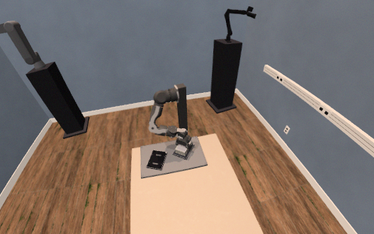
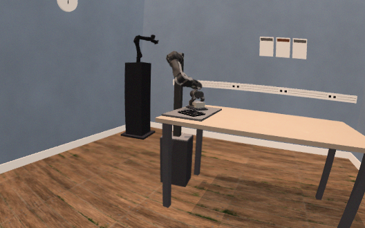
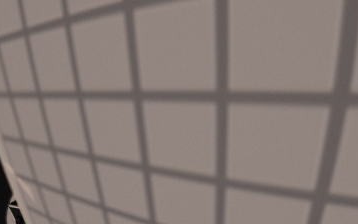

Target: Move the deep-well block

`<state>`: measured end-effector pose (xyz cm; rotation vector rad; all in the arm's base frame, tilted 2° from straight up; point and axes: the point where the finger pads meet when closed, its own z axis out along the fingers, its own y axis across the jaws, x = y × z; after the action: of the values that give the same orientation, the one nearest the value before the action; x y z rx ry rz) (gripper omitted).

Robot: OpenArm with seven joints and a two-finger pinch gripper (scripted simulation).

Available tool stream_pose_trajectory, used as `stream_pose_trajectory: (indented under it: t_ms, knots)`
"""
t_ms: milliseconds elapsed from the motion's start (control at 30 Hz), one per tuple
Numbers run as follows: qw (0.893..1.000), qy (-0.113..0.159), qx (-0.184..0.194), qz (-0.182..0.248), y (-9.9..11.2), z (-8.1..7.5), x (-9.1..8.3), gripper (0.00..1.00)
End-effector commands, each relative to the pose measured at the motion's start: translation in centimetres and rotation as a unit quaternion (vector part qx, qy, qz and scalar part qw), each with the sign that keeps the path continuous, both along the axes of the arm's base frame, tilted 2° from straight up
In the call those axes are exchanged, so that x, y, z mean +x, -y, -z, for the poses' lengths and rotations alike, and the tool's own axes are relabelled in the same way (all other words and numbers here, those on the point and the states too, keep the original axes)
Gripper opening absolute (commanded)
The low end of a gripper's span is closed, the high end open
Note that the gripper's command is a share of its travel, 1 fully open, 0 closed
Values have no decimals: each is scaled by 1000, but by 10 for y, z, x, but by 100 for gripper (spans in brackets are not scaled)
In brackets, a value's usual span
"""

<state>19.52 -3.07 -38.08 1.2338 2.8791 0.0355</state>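
The pale 96-well deep-well block (image 1: 181, 152) (image 2: 198, 103) is held between my gripper's fingers (image 1: 184, 145) (image 2: 198, 99). It is over the nest N2 (image 2: 195, 108), on the right side of the grey base plate (image 1: 199, 164) (image 2: 211, 112) in the top view. I cannot tell whether the block touches that nest. The black nest N1 (image 1: 156, 159) (image 2: 191, 112) lies empty on the plate's left side. The wrist view is filled with the block's grid of square wells (image 3: 180, 125); the fingers and the cut-off corner are not visible there.
The base plate lies at the arm's end of a long beige table (image 1: 192, 202) (image 2: 277, 126). Two black pedestals (image 1: 58, 99) (image 1: 224, 74) with other arms stand on the wooden floor, well away from the table.
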Motion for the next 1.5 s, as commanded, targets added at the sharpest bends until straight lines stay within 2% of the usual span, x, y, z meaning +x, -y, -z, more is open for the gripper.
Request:
stream_pose_trajectory:
  t_ms: [0,1433,1467]
  knots:
    - [1000,2,2,1,-1,-2,2,0]
    - [1000,2,3,-1,-1,5,0,0]
    - [1000,2,2,-1,-1,5,0,3]
